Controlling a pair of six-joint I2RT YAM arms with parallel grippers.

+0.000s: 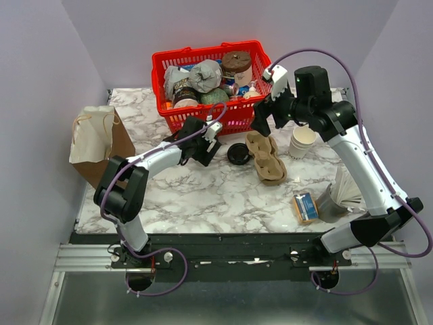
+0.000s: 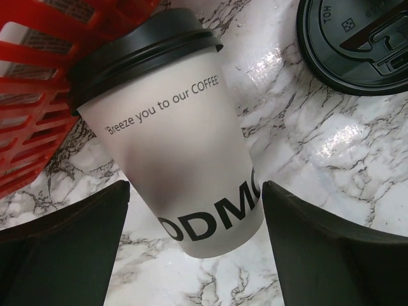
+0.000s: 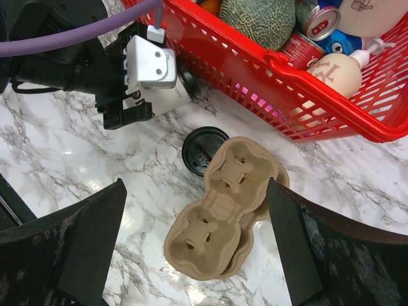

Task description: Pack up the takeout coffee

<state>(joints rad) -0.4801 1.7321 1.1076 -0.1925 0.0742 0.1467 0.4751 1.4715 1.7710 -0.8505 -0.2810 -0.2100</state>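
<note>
Marble table (image 1: pixel 203 196), takeout coffee (image 2: pixel 185 159) beside basket (image 2: pixel 29 121) wall

Bright even overhead light, white glare patches on the marble table (image 2: pixel 331 146) — soft shadows, near fingers blurred.

Looks like a robot lab test cell, dressed as a coffee-shop counter. Boxed in by plain lilac walls (image 1: pixel 223 27) behind and beside the red basket (image 1: pixel 233 115), with a marble-print table (image 1: pixel 203 196) under it. Fitted with an aluminium rail (image 1: pixel 88 257) well in front of it, carrying a cabled left arm (image 1: pixel 152 161) and right arm (image 1: pixel 365 166). Stocked with shop props: paper bag (image 1: pixel 98 139) left of the basket, cardboard cup carrier (image 1: pixel 266 157) and printed takeout coffee (image 2: pixel 185 159) just in front.
</note>
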